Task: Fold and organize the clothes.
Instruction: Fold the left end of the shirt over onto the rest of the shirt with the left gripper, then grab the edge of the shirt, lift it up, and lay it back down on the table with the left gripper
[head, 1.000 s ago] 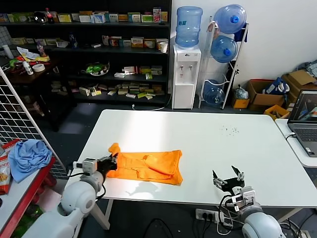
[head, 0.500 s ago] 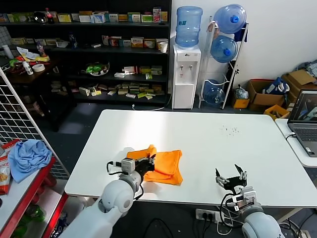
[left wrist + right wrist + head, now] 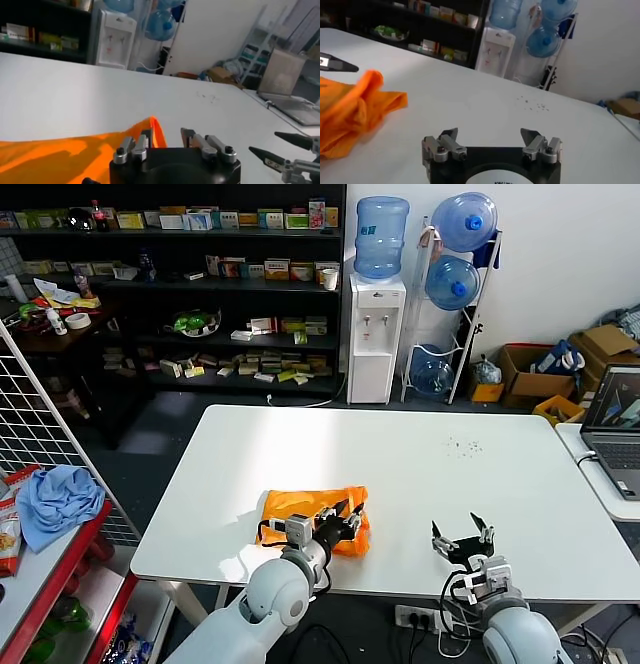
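Over the last second we carried the left end of the orange T-shirt (image 3: 313, 517) across to the right, so a garment that had lain spread out long across the tabletop (image 3: 420, 474) was now doubled over into a compact bundle. Our left hand (image 3: 345, 519) had travelled with it, from the shirt's far left edge to a spot over its right end. The fingers, which had been pinched on the fabric, now stood parted, and in the left wrist view we saw daylight between them, with an orange fold (image 3: 150, 131) lying beside one finger and nothing clamped. We judged that this fold had just been laid and let go. One more fold was made, and what remained was to check the stack and perhaps tidy or move it.

Our right hand (image 3: 462, 540) had waited near the front edge of the tabletop, well apart from the shirt, its fingers wide apart and empty.

The T-shirt sat near the front edge of the tabletop, left of centre. It looked roughly rectangular but not crisp: the top layer puckered and bulged. In the right wrist view the near end (image 3: 357, 112) showed loose, rumpled lobes, not a flat edge. We saw no white lettering, so the print was presumably folded inside or facing down. The layers looked soft and likely to slump if nudged.
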